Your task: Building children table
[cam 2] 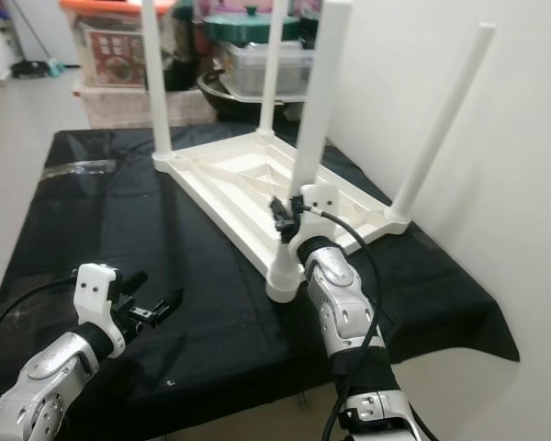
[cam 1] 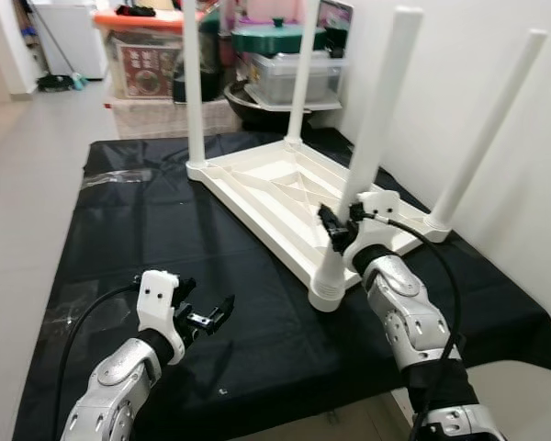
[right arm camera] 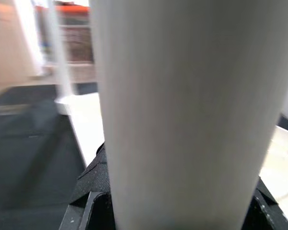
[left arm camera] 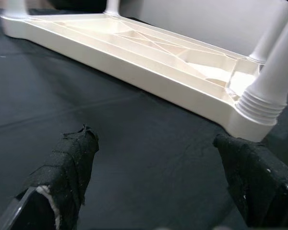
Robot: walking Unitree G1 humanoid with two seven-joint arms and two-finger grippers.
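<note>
White children's table (cam 1: 275, 188) lay upside down on black cloth (cam 1: 119, 239), four legs up. Right gripper (cam 1: 342, 227) clenched the near leg (cam 1: 372, 138) low down. Left gripper (cam 1: 207, 317) hovered released at the table's 8 o'clock, over the cloth.

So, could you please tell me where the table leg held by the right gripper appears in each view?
Left eye view: leg right of centre, rising from the tabletop's near corner, right gripper on it.
Right eye view: leg just right of centre.
Left wrist view: leg at the right edge, above its ribbed base.
Right wrist view: leg close up, centre.
Shared landmark: black cloth.
</note>
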